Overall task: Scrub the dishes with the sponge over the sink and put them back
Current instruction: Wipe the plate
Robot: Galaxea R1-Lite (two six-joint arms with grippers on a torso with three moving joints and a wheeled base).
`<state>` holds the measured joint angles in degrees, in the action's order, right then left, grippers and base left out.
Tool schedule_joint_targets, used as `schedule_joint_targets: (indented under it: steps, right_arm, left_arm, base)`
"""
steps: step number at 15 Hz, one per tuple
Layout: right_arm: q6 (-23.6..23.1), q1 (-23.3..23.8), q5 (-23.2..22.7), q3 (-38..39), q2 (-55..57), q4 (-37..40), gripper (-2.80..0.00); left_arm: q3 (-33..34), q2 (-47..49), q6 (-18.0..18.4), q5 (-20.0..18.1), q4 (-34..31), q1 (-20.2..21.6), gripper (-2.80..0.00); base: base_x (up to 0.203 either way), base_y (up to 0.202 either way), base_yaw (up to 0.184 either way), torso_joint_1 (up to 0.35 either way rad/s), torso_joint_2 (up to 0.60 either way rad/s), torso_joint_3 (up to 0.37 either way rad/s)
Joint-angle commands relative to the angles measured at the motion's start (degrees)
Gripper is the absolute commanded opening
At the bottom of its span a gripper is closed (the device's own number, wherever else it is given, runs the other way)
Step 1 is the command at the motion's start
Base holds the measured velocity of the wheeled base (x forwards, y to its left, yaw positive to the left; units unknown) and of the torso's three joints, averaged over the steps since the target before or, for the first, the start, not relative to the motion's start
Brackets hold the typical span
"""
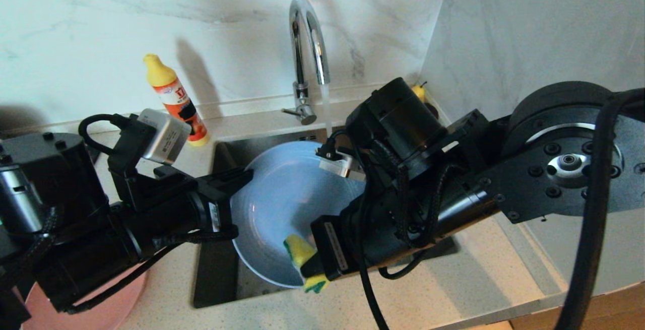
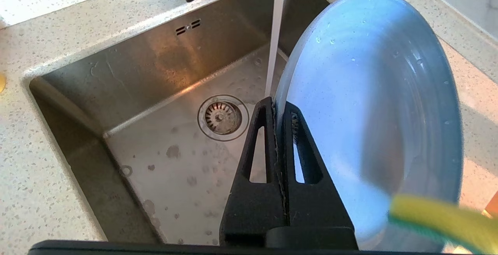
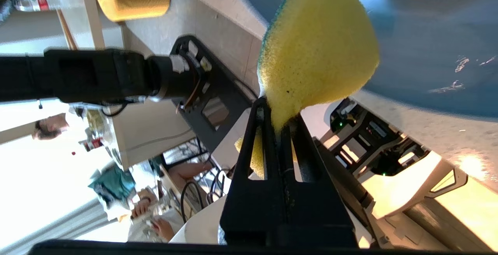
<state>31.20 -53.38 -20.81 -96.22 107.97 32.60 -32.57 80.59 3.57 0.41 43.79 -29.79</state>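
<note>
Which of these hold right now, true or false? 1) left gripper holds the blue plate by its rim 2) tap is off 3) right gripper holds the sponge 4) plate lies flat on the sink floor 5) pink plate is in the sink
1) True: the left gripper is shut on the rim of the light-blue plate.
2) False: water runs from the tap.
3) True: the right gripper pinches the sponge, at the plate's lower edge.
4) False: it is held tilted above the sink.
5) False: the pink plate sits on the counter, left of the sink.
</note>
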Motion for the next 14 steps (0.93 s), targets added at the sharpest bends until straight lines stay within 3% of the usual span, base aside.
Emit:
schedule_joint_targets:
  steps: [1, 11, 14]
  right_arm:
    - [0.2, 1.2, -0.1, -0.1, -0.3, 0.0, -2.8]
    - [0.0, 7.4, -0.1, -0.4, -3.6, -0.3, -2.8]
    - [0.0, 7.4, -0.2, -2.9, -2.7, -0.4, -2.8]
  left_arm:
    - [0.5, -0.7, -0.1, 0.0, 0.2, -0.1, -2.8]
    - [1.9, -2.3, -0.2, -0.2, 0.2, -0.5, -2.8]
    - [2.5, -2.3, -0.1, -0.3, 0.2, -1.3, -2.8]
  base:
    - [0.0, 0.0, 0.0, 0.0, 0.0, 0.0]
    - [0.0, 0.0, 0.0, 0.0, 0.0, 0.0]
    - [0.0, 0.0, 0.0, 0.0, 0.0, 0.0]
